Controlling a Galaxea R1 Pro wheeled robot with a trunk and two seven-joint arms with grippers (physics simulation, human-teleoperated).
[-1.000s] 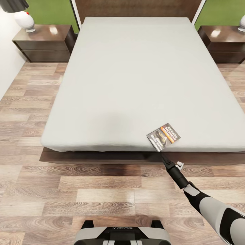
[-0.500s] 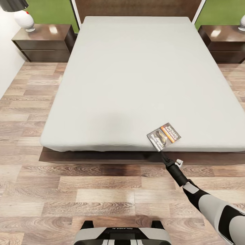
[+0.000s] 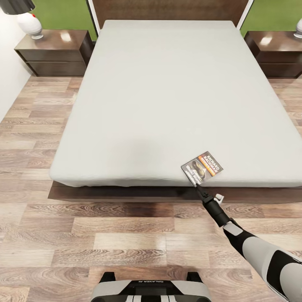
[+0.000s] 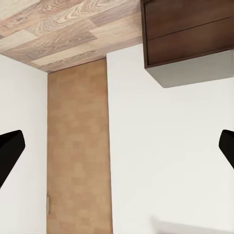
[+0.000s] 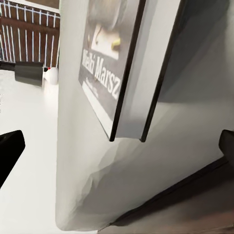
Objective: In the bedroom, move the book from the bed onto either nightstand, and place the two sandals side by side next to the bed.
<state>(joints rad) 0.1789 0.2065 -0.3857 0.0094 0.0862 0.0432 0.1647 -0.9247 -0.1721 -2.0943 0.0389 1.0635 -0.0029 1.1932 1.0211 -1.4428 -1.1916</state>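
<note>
Head view: one book (image 3: 202, 168) lies on the bed (image 3: 167, 96) at the near edge of the mattress, toward its right corner. Two nightstands flank the headboard, the left nightstand (image 3: 54, 52) carrying a white lamp (image 3: 29, 23), the right nightstand (image 3: 274, 52) well apart from the book. The right gripper (image 3: 197, 186) reaches just beside the book's near corner. In the right wrist view its fingers (image 5: 9, 151) stand spread, the book (image 5: 126, 63) ahead between them, unclamped. The left gripper (image 4: 117, 148) also gapes, facing a white wall.

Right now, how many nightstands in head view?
2. One nightstand stands left of the bed near the headboard, with a white lamp on it; the other nightstand stands on the bed's right, partly cut off.
</note>
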